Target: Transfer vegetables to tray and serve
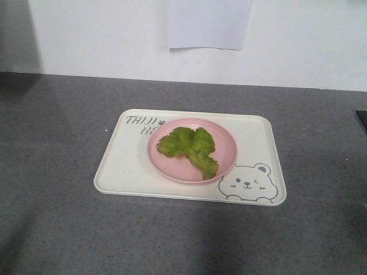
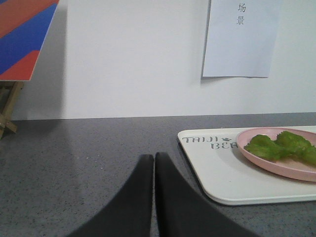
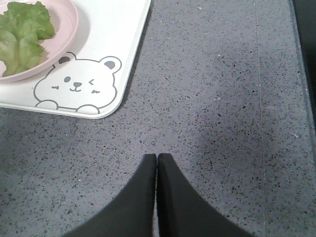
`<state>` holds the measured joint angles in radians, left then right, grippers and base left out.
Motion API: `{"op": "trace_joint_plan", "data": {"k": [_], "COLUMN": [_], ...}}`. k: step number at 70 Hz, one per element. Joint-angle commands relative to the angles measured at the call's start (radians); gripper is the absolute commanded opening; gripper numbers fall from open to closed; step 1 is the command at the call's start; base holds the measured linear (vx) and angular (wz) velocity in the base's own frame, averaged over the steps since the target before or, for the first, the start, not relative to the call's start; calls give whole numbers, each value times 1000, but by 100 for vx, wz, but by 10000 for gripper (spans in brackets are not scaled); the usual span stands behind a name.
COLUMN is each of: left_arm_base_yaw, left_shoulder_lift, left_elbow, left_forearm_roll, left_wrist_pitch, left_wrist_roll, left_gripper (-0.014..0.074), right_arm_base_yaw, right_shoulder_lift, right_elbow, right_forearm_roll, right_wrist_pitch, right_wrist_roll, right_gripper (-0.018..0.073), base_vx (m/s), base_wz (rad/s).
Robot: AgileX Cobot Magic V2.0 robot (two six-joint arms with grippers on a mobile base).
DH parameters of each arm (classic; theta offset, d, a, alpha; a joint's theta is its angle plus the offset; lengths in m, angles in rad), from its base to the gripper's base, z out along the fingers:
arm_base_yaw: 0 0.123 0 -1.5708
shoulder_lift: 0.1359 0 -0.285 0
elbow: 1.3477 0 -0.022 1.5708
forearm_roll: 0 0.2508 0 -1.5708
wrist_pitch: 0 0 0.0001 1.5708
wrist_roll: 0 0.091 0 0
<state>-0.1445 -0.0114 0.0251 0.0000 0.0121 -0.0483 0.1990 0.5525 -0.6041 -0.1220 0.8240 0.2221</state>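
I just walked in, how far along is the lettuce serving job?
Looks done: the lettuce lies on the pink plate, which sits on the tray. In hand: nothing; the left hand and right hand are shut and empty, over the counter beside the tray. Left: probably carrying the tray off to serve.

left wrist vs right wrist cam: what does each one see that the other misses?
Only the left wrist view: the wall, the paper sheet pinned to it, a red-and-blue board on a wooden stand, the tray's lettering, and the left gripper, fingers together.

Only the right wrist view: the tray's winking bear face and the right gripper, fingers together, empty.

Both: the grey counter, the tray, the pink plate on it, the lettuce leaf in the plate.
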Motion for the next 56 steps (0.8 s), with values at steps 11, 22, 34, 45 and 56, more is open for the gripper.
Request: {"op": "trace_joint_plan", "data": {"k": [11,22,34,45,56], "left_arm_base_yaw": [1,1,1,1,1], "left_shoulder_lift": [-16,-16,-16,-16,-16], "left_elbow": [10,10,10,10,10], "left_forearm_roll": [0,0,0,0,0], "left_wrist_pitch": [-68,-68,-68,-68,-68], "left_wrist_roll": [-4,-4,-4,-4,-4], "left_gripper": [-8,-8,-8,-8,-8], "right_arm_base_yaw": [0,0,0,-20,-124], "right_shoulder_lift": [2,1,-15,-85,-203], "right_elbow": [-26,-26,3,116,239], "right_forearm_roll": [-16,-54,-52,8,122], "right_wrist_pitch": [-57,-57,-84,-244,-430], "right_wrist_roll": [-9,-9,-14,-83,-206], "right_gripper": [-8,-8,-8,-8,-8], "base_vx": [0,0,0,0,0], "base_wz": [0,0,0,0,0]}}
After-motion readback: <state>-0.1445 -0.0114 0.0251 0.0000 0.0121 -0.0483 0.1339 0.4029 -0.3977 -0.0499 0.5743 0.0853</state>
